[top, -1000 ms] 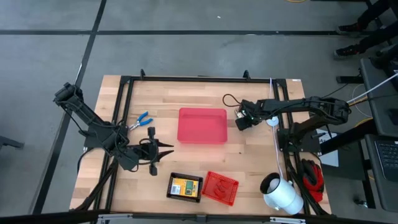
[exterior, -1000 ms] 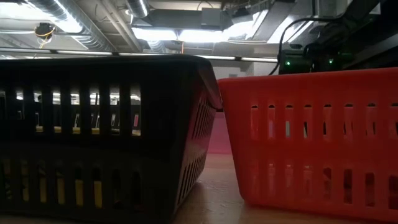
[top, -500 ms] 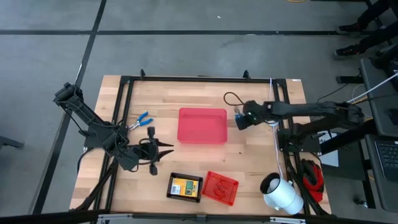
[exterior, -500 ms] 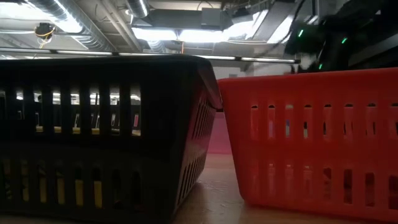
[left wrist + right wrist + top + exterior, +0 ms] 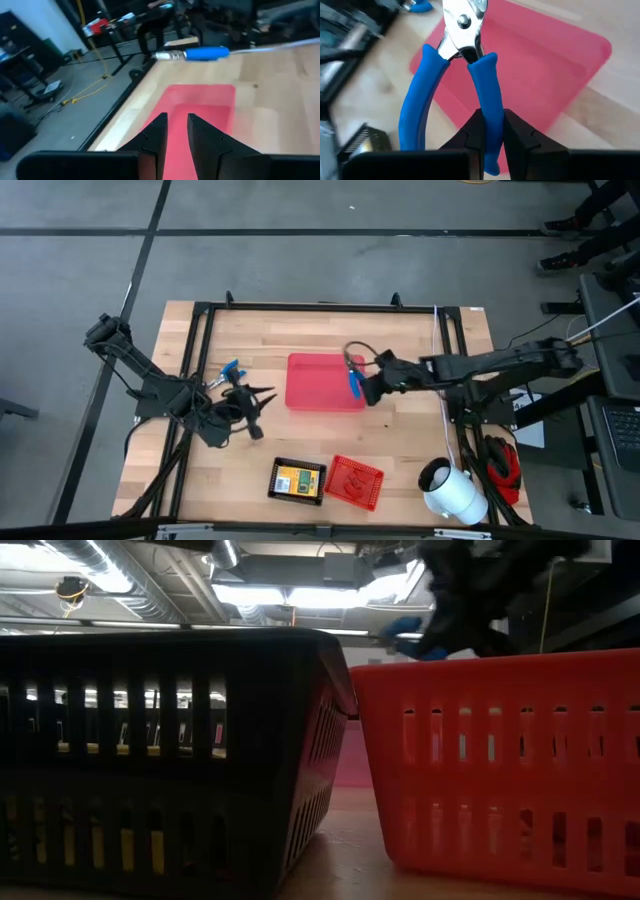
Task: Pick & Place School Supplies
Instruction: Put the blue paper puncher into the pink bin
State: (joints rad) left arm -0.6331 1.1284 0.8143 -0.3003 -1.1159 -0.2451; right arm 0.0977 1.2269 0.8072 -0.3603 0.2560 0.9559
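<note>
Blue-handled pliers: clamped by one handle in my right gripper over the red tray. Left gripper: fingers slightly apart, apparently empty, near second pliers.

My right jaws carried blue-handled pliers leftward to the red tray; my left jaws shifted slightly towards centre frame.

Floor: grey, smooth, crossed by dark seam lines. Wooden butcher-block table inside a black metal frame. Ceiling seen from table height: exposed ducts and bright strip lights. Dark furniture and a yellow cable on the floor beyond the table edge.
</note>
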